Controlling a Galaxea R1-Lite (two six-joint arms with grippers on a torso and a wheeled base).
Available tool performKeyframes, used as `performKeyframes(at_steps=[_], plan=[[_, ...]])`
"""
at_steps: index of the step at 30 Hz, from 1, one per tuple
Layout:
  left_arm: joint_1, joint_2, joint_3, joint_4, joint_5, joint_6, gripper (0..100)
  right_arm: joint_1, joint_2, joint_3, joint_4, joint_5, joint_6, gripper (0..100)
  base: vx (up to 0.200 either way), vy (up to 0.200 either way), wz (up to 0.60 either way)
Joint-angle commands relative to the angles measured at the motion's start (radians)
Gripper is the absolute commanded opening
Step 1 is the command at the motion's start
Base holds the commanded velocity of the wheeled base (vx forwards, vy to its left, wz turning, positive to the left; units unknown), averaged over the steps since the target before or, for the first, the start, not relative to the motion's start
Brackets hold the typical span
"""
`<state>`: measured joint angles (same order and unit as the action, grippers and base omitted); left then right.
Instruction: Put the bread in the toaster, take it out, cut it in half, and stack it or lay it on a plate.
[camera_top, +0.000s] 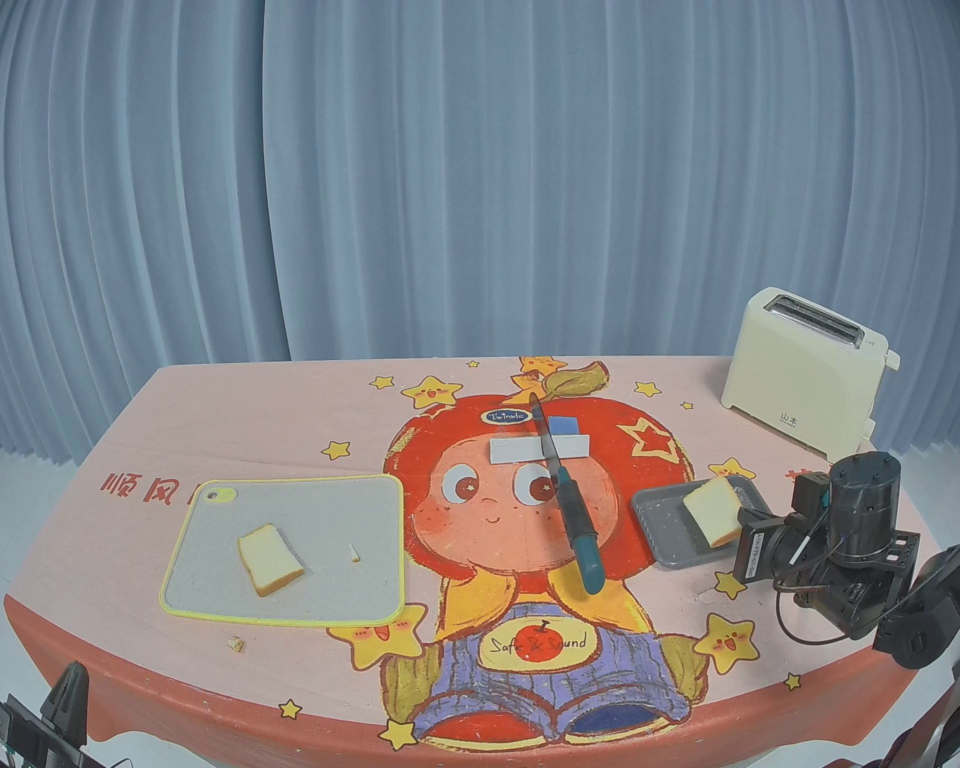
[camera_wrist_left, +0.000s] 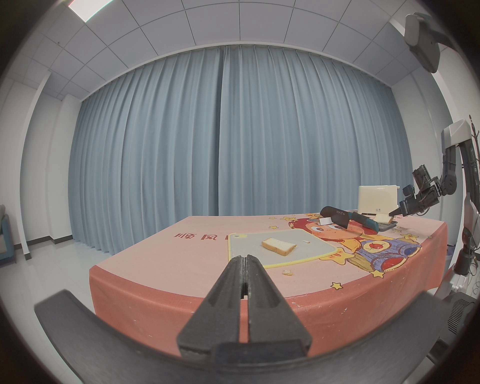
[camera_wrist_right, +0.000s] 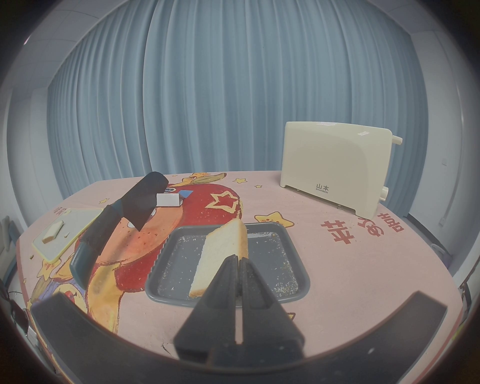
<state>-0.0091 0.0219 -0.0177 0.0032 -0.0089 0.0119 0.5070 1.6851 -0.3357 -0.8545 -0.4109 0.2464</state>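
Status check at the plating step: the cutting looks done to me, since the bread lies in two pieces. One bread half (camera_top: 712, 510) sits at centre right of the head view, tilted up inside the grey tray (camera_top: 660, 512) that serves as the plate. The right gripper (camera_wrist_right: 239, 260) is directly at this half, its jaws drawn narrow with only a slit between them and the tips against the near edge. I cannot tell whether they pinch a corner of the bread or merely touch it. The second half (camera_top: 270, 558) lies flat on the cutting board (camera_top: 335, 520) at lower left of the head view, well apart from the tray. The left gripper (camera_wrist_left: 245, 262) hangs low off the near left edge of the surface (camera_top: 250, 420), jaws closed and carrying nothing. The knife (camera_top: 572, 505) rests between board and tray at frame centre, blade propped on a small white rest (camera_top: 520, 449). The toaster (camera_top: 805, 370) stands at upper right with nothing showing in its slot. In my judgement the next move calls for settling the tilted half flat inside the tray and clearing the right gripper. I then have to fetch the second half from the board with a wide opening and a light grip, since the soft crumb will crush, and lay it on or beside the first.
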Motion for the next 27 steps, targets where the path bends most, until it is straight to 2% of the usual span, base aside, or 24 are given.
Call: performKeyframes(at_steps=[1,11,12,27], plan=[[0.0,0.0,0.016,0.0,0.0,0.0,0,0.004,0.002,-0.002,0.002,0.0,0.001,0,0.0,0.0,0.0],[0.0,0.0,0.016,0.0,0.0,0.0,0,0.01,0.007,0.0,0.002,-0.002,0.001,0,0.0,0.0,0.0],[0.0,0.0,0.016,0.0,0.0,0.0,0,0.01,0.007,0.0,0.002,-0.002,0.001,100,0.0,0.0,0.0],[0.0,0.0,0.016,0.0,0.0,0.0,0,0.013,-0.001,-0.003,0.0,0.0,0.004,100,0.0,0.0,0.0]])
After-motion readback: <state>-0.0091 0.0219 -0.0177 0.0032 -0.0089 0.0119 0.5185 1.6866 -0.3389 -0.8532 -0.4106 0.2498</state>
